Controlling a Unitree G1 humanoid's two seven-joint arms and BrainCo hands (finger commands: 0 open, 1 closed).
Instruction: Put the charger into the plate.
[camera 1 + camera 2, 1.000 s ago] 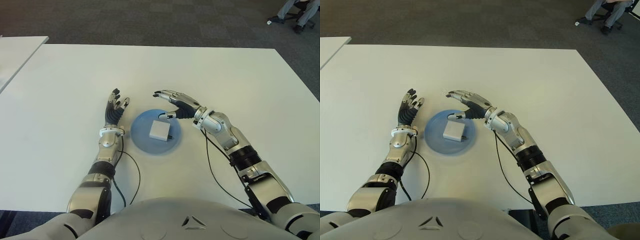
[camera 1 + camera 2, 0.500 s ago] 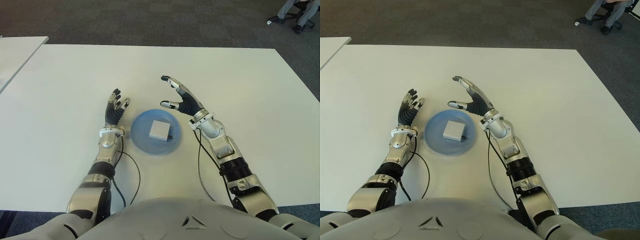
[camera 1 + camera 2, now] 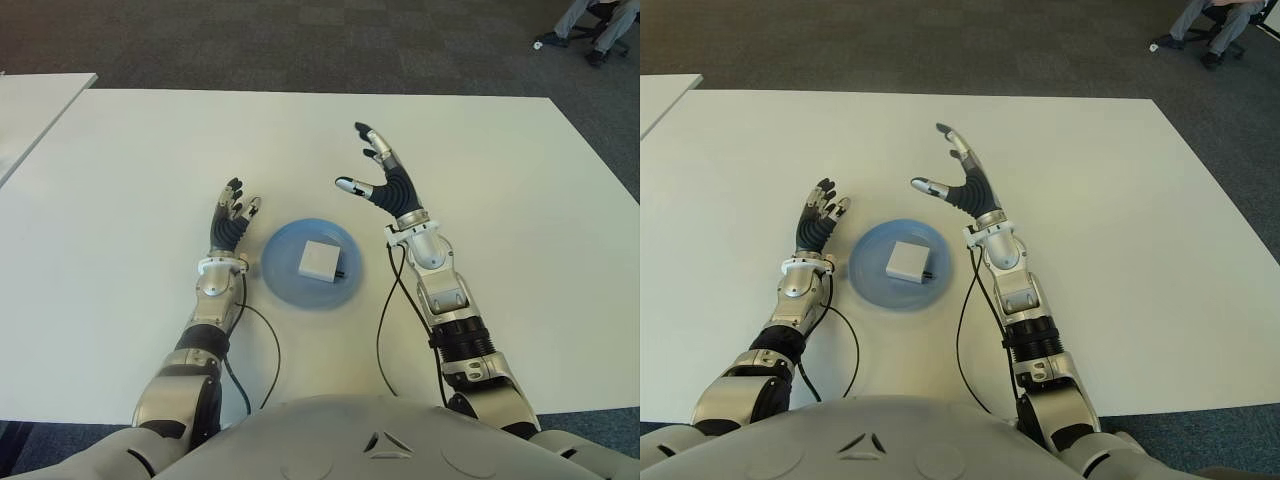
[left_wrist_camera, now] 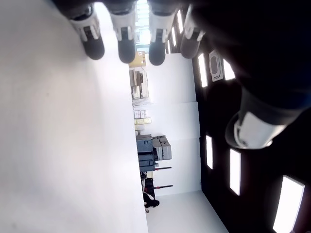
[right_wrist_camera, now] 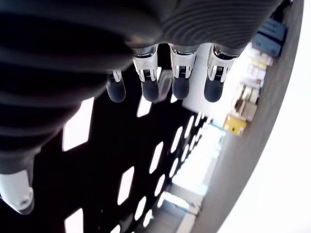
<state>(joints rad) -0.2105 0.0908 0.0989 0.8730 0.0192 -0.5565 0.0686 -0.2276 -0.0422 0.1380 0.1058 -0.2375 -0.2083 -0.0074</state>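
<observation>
The white square charger (image 3: 321, 261) lies flat in the round blue plate (image 3: 285, 276) near the middle of the white table (image 3: 130, 170). My right hand (image 3: 377, 180) is raised to the right of and behind the plate, fingers spread and pointing up, holding nothing. My left hand (image 3: 229, 219) shows just left of the plate, fingers extended and holding nothing. In the right wrist view the fingertips (image 5: 181, 86) stretch out straight with nothing between them.
A second white table's corner (image 3: 40, 100) shows at the far left. A person's legs (image 3: 597, 25) on a chair appear at the far right on the dark carpet. Black cables (image 3: 262, 340) run along both forearms.
My right hand has lifted off from above the plate and swung back to the right, fingers now pointing up. The charger stays in the plate. The left hand has not moved.
</observation>
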